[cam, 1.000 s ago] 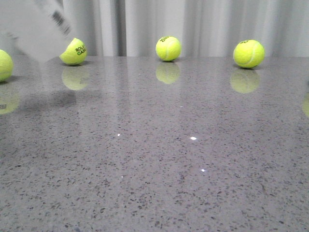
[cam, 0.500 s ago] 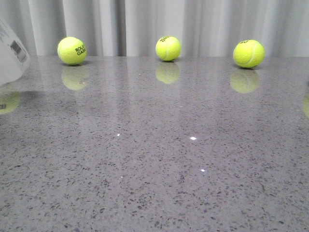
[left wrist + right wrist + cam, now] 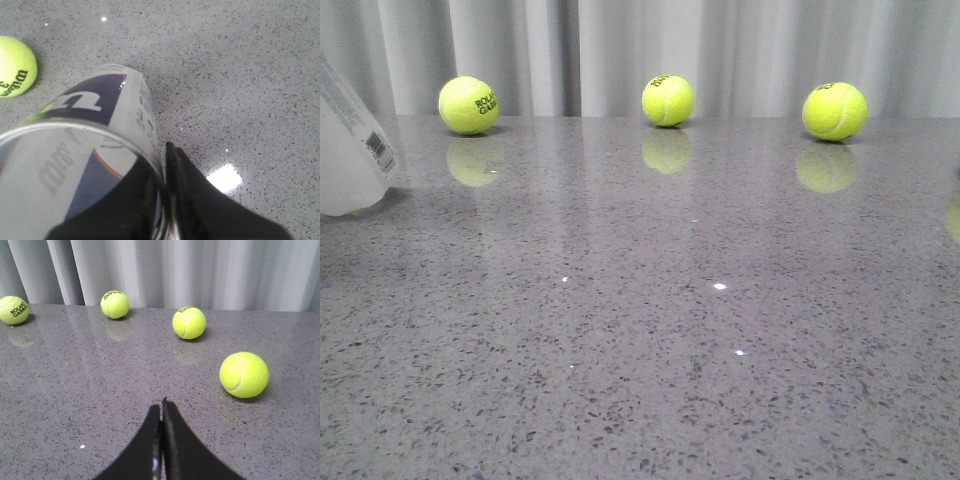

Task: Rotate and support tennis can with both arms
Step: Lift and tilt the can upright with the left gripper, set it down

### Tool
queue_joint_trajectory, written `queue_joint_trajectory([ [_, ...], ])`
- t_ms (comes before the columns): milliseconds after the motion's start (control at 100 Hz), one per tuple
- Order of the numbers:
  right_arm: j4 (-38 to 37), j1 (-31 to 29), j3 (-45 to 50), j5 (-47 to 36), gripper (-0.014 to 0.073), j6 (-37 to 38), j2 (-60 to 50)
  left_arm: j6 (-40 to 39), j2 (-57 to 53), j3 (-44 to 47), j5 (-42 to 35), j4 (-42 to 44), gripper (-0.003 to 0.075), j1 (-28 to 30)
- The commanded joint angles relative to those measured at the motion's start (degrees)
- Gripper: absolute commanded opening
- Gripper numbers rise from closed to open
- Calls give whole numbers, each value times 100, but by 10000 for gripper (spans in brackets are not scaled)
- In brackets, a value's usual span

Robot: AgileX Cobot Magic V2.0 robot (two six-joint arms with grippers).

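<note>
The tennis can (image 3: 350,150) now stands lower at the far left than a second ago, its base down at the desk (image 3: 670,330). It no longer overlaps the leftmost rear ball (image 3: 469,105), now fully visible.

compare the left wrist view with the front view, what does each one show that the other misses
Only the left wrist view shows the left gripper with one finger inside the tennis can's open rim and one outside, the navy label with its white lettering, and a Wilson ball beside the can. Only the front view shows three tennis balls along the curtain, one marked Roland Garros, and the can's barcode. Both show the tennis can, tilted over the speckled grey table.
</note>
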Motion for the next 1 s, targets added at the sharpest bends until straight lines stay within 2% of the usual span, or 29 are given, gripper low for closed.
queue_joint_trajectory([
  [0,0,-31,-144,-475,-70,-29,27,-40,113,-317,128,-171,197,-7],
  [100,0,-31,-144,-475,-70,-29,27,23,378,-687,126,-283,422,-7],
  [150,0,-31,-144,-475,-70,-29,27,110,546,-877,126,-309,498,-7],
  [200,0,-31,-144,-475,-70,-29,27,110,739,-1076,126,-317,537,-7],
  [540,0,-31,-144,-475,-70,-29,27,131,1848,-2357,142,-498,531,-7],
  [990,0,-31,-144,-475,-70,-29,27,131,1719,-2396,142,-445,531,-7],
])
